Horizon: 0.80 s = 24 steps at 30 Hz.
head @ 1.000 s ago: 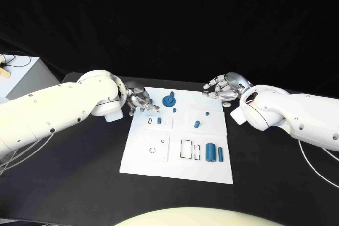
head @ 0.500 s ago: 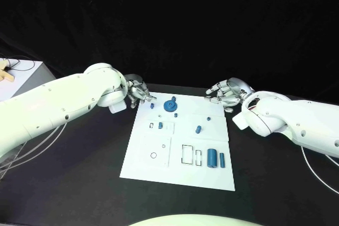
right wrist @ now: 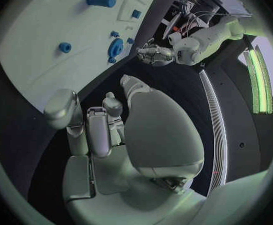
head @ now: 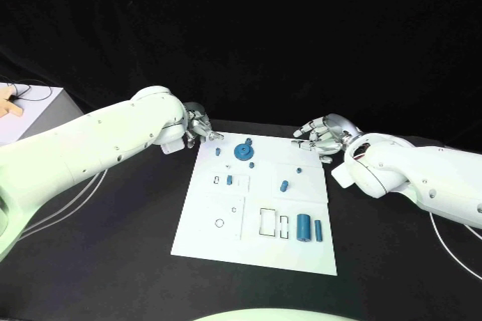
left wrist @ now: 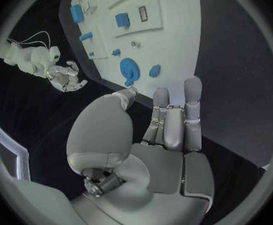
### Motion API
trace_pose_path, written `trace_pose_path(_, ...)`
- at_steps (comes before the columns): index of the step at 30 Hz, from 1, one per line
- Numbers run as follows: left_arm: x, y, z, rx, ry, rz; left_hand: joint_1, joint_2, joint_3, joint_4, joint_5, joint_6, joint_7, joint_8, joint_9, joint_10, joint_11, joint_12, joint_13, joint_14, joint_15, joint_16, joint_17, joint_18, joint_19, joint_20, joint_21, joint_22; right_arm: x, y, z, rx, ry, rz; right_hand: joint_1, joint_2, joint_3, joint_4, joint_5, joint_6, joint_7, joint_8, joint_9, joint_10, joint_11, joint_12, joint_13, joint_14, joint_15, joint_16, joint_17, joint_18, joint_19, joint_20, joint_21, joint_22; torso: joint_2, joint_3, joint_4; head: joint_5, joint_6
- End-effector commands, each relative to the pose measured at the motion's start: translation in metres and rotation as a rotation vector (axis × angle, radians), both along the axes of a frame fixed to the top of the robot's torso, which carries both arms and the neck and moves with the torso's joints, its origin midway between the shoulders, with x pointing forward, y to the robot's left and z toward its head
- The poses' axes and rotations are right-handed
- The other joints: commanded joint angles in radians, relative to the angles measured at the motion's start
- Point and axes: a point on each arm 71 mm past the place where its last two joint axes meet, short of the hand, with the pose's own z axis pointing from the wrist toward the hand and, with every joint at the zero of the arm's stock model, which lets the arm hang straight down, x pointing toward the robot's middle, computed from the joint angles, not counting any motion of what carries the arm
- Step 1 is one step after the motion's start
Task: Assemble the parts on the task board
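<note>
Lying flat on the black surface (head: 120, 244), the white board (head: 206, 234) runs its long axis away from the robot, its far edge between the two hands. The left hand (head: 198, 129) hangs just off the board's far left corner, fingers held loosely apart and extended, holding nothing. The right hand (head: 323, 136) hovers just off the far right corner, fingers curled partly inward with nothing between them.

Nearest the left hand, a small blue peg (head: 218, 152) stands by the board's far edge, with a round blue disc (head: 242, 151) just beside it toward the right hand. Between the two hands and further toward the robot sit several small blue pieces: a short block (head: 229, 179) beside a rectangular outline, and a tilted stub (head: 284, 186) nearer the right hand. At the near end two blue cylinders (head: 304, 228) lie side by side, their long axes parallel to the board's length, next to a tall rectangular slot (head: 266, 222).

Nothing stands between either hand and the board. The smallest blue dots near the disc are short pegs. The left arm (head: 90, 150) hides the surface behind it.
</note>
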Motion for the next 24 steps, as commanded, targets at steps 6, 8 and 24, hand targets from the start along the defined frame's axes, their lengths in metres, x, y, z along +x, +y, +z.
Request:
trace_pose_path(6,0.002,-0.004,-0.007,0.059,0.045,-0.072,-0.018,0.000,-0.013,0.001,-0.004,0.003,-0.001,0.005,-0.003,-0.002,0.005,0.005,-0.002,0.004,0.002,0.006,0.003,0.002,0.003,0.000,0.005,0.001,0.000,0.002,0.000,0.002,-0.003,0.018,-0.009,0.000,0.005,-0.001,0.005,-0.009,-0.001,0.006,0.000,-0.005,-0.002,-0.005,0.000,0.002,0.007,-0.004,-0.001,0.019,-0.006,0.002,-0.003,0.000,0.003,-0.0005,0.0004,-0.002,-0.001)
trace_pose_path(8,0.001,-0.005,-0.009,0.051,0.057,-0.078,-0.027,-0.001,-0.019,0.001,-0.004,0.003,-0.001,0.004,-0.006,-0.004,0.005,0.006,-0.003,0.005,0.002,0.008,0.005,0.001,0.003,0.001,0.006,0.003,0.000,0.002,0.000,0.003,-0.002,0.019,-0.008,0.000,0.006,-0.002,0.005,-0.009,-0.001,0.006,0.000,-0.006,-0.002,-0.005,-0.001,0.001,0.007,-0.004,-0.002,0.019,-0.005,0.002,-0.004,0.000,0.003,-0.0006,-0.0007,0.000,-0.002)
trace_pose_path(24,0.002,-0.006,-0.016,0.028,0.094,-0.093,-0.044,0.007,-0.036,0.000,-0.003,0.005,-0.002,0.007,-0.013,-0.004,0.005,0.010,-0.004,0.007,0.002,0.014,0.012,-0.001,0.008,0.001,0.016,0.018,0.000,0.004,0.000,0.003,0.000,0.022,-0.008,0.000,0.007,-0.002,0.006,-0.009,-0.001,0.006,0.000,-0.006,-0.002,-0.006,-0.002,0.002,0.007,-0.004,-0.001,0.020,-0.006,0.002,-0.005,-0.002,0.002,0.0008,0.0003,-0.004,-0.012)
